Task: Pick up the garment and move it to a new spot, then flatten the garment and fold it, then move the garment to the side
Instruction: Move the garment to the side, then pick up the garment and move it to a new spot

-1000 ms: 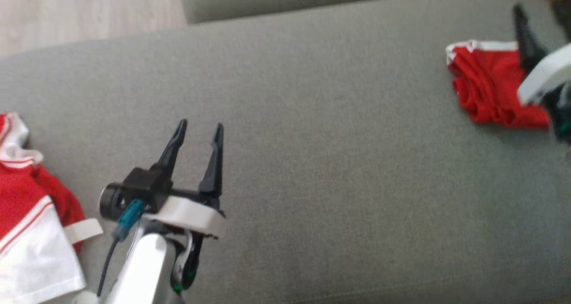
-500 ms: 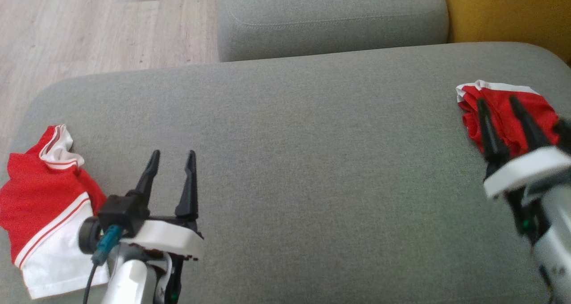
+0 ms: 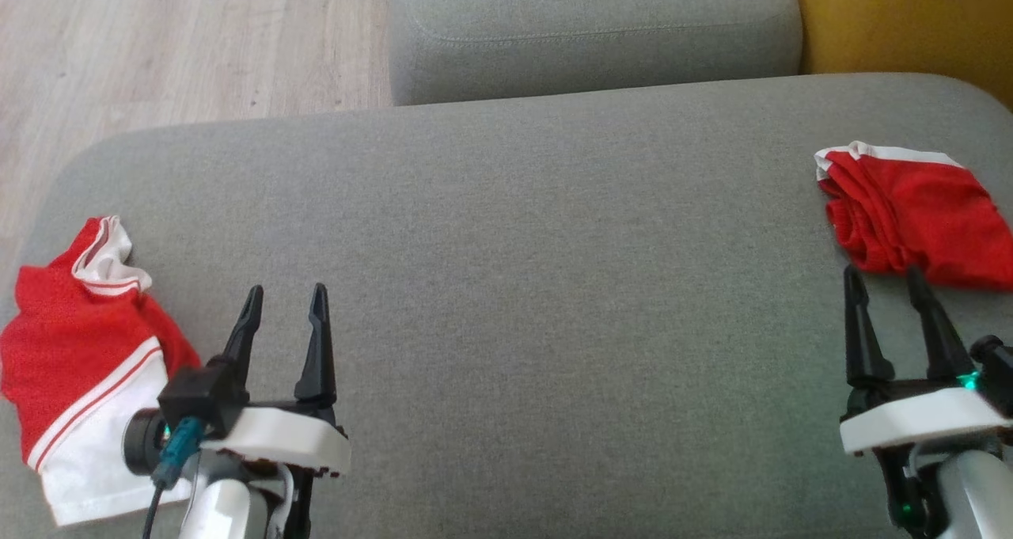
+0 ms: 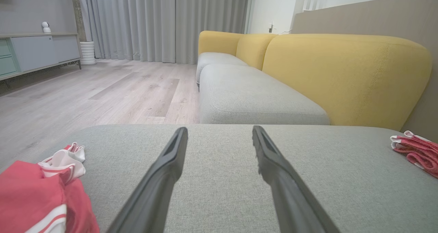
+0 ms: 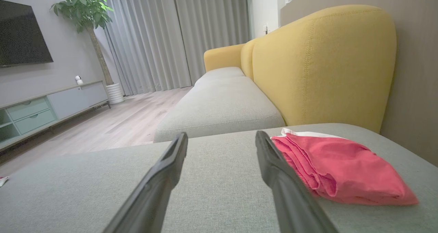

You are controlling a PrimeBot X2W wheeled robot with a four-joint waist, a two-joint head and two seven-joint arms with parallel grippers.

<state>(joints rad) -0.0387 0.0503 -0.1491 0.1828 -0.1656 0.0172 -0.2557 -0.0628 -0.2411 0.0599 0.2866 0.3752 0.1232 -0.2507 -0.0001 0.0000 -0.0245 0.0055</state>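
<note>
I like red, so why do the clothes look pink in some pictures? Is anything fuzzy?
Head view: the folded garment shows strong red, fairly sharp. Right wrist view: it looks washed-out pink. Left wrist view: the crumpled garment is pinkish too.

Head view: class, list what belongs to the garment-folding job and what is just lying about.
Job: folded red garment, crumpled red-and-white garment, left gripper, right gripper (both open), grey seat cushion.
Lying about: yellow backrest, far grey cushion, wooden floor.
</note>
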